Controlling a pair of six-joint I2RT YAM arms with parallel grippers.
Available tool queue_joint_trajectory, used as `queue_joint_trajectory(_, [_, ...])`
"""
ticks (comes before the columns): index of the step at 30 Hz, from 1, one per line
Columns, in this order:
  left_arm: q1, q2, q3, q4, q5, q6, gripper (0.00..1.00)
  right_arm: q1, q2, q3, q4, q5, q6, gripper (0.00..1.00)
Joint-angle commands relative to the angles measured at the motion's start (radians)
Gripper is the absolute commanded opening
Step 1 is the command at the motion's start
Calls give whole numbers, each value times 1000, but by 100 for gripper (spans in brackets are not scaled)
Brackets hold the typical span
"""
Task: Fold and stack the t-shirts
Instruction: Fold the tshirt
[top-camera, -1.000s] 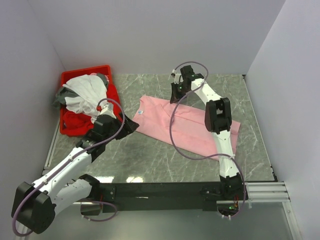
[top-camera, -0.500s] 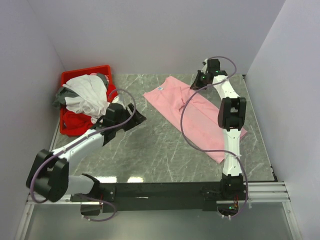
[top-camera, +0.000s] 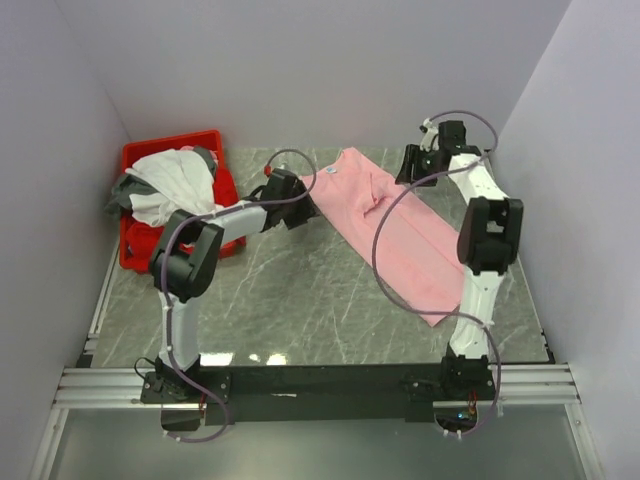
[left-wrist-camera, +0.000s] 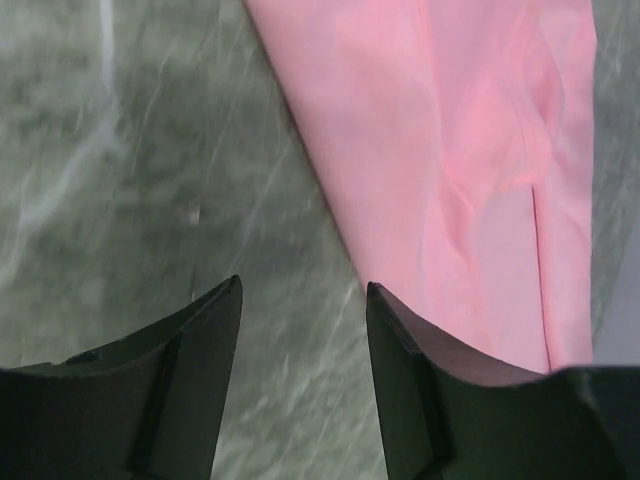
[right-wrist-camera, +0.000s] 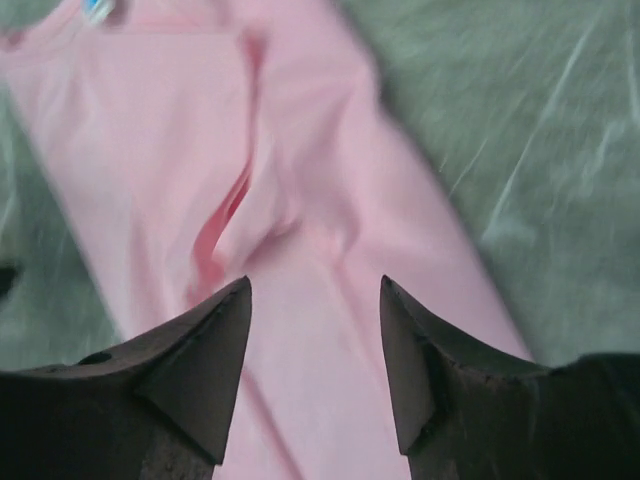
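Observation:
A light pink t-shirt (top-camera: 400, 240) lies in a long diagonal strip on the marble table, its blue neck label (top-camera: 330, 172) at the far end. My left gripper (top-camera: 303, 208) is open at the shirt's left edge. In the left wrist view that gripper (left-wrist-camera: 303, 285) has bare marble between its fingers and the pink t-shirt (left-wrist-camera: 450, 150) just to the right. My right gripper (top-camera: 408, 165) hovers open by the shirt's far right side. In the right wrist view the right gripper (right-wrist-camera: 315, 280) is over the pink t-shirt (right-wrist-camera: 180, 130) and holds nothing.
A red plastic bin (top-camera: 170, 140) stands at the far left, heaped with a white t-shirt (top-camera: 170, 185) and a grey one (top-camera: 122, 190). White walls enclose the table on three sides. Both arms' cables loop above the table.
My right gripper opened and let go of the pink t-shirt, which swung toward the far right. My left arm reached out to the shirt's left edge, its jaws narrowing a little.

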Motion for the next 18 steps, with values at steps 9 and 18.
queue_joint_trajectory(9, [10,253,398,-305,-227,11,53,-7,-796,-719,129,-283,-574,77])
queue_joint_trajectory(18, [39,388,568,-305,-204,31,48,-7,-1083,-993,99,-427,-703,87])
